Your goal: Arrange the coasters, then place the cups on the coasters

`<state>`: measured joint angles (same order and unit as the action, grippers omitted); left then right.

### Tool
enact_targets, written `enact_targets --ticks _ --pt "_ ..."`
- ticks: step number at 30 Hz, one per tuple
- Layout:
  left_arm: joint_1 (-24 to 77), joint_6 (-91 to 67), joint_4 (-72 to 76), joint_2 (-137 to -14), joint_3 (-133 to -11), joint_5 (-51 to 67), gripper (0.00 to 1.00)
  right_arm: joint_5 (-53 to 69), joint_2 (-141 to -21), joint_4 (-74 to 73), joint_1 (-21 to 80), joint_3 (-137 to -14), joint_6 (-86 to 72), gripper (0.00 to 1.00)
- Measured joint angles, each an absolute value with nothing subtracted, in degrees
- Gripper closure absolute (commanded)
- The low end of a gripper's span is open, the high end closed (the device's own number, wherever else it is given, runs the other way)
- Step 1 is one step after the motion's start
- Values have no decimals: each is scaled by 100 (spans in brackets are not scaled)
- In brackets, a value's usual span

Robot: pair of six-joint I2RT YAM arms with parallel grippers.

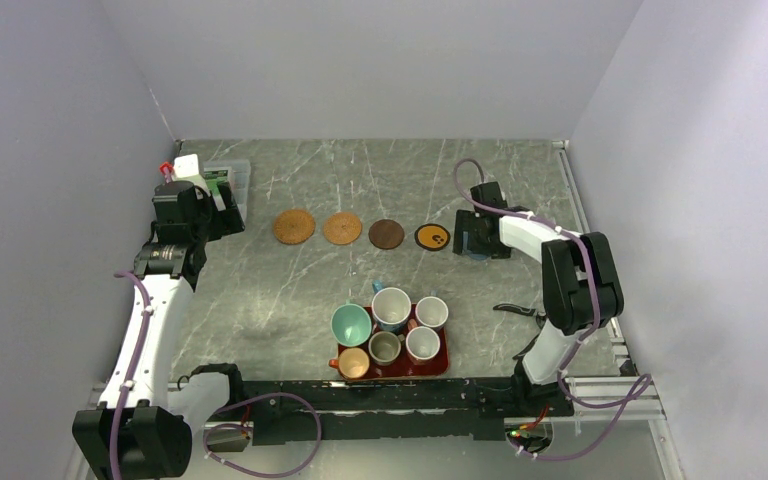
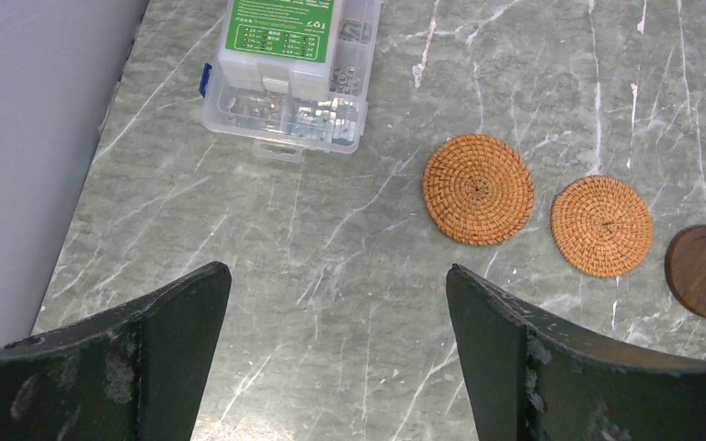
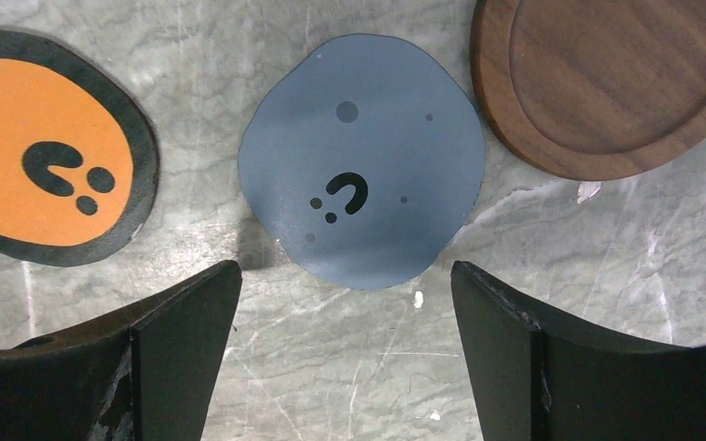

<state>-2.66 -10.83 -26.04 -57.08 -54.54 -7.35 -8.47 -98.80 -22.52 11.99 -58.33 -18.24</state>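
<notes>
R pincer jaws wide, empty, hovering over the thin blue-grey round coaster; looks like the step of picking up that one.
Coaster lies flat on the grey marble-look tabletop, centred btwn the fingers & just ahead of the tips. Black-rimmed orange round coaster sits to the pincer's left, dark walnut-wood round coaster ahead-right, just beside the blue one. Disc is v. thin, so prob. needs one tip hooked under an edge, or press-and-slide; come straight down, clear of both neighbours. L pincer also wide, empty, pair of woven tan rattan coasters ahead to its right. The six small ceramic handled mugs sit in the red rectangular tray, well behind both pincers, near the bases.
</notes>
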Motion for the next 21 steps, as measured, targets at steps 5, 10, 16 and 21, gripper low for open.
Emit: enact_targets --ticks 5,10,16,21 --pt "-266 -1083 -2604 -5708 -5454 -735 6 -862 -9974 -2272 1199 -5835 -1835 15" --pt "-266 -1083 -2604 -5708 -5454 -735 6 -862 -10005 -2263 1194 -5859 -1850 23" --pt "-266 -1083 -2604 -5708 -5454 -735 6 -862 -10075 -2261 1166 -5935 -1850 24" --pt "-266 -1085 -2604 -5708 -5454 -735 6 -851 -10138 -2244 1085 -6005 -1850 24"
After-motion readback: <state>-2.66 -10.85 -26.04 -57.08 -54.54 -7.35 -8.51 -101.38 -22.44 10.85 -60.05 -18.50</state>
